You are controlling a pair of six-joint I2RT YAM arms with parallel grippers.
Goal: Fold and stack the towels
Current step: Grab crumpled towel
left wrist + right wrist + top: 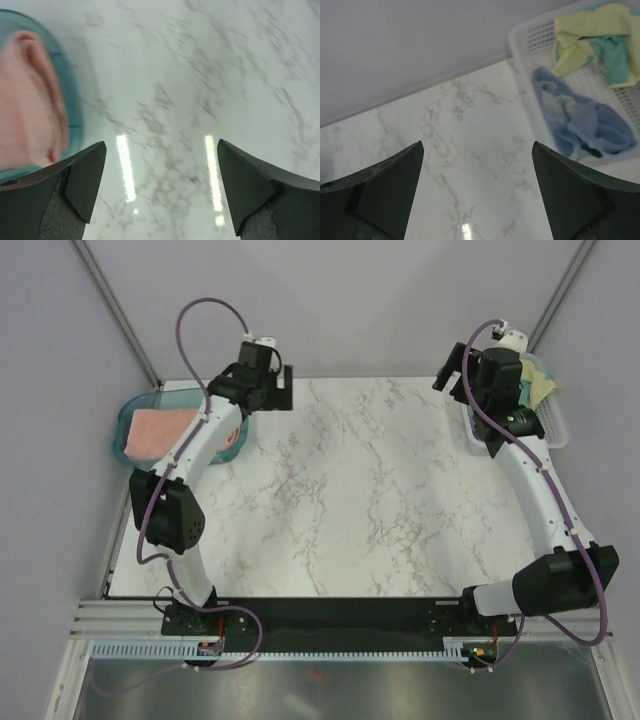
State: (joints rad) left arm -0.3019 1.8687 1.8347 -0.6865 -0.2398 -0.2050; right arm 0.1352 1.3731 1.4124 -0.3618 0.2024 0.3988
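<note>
A folded salmon-pink towel (155, 430) lies in the teal tray (122, 435) at the table's left edge. In the left wrist view the pink towel (25, 100) sits left of my fingers, inside the tray rim (71, 107). My left gripper (272, 390) (161, 144) hangs open over bare marble just right of the tray, holding nothing. A crumpled light blue towel (585, 120) and a pale yellow towel with a teal panel (590, 40) (540, 385) lie in the white basket (530, 35). My right gripper (455, 375) (477, 144) is open and empty, left of the basket.
The white mesh basket (555, 430) stands at the back right corner, close to the grey wall. The teal tray overhangs the table's left side. The marble tabletop (350, 490) stretches between both arms.
</note>
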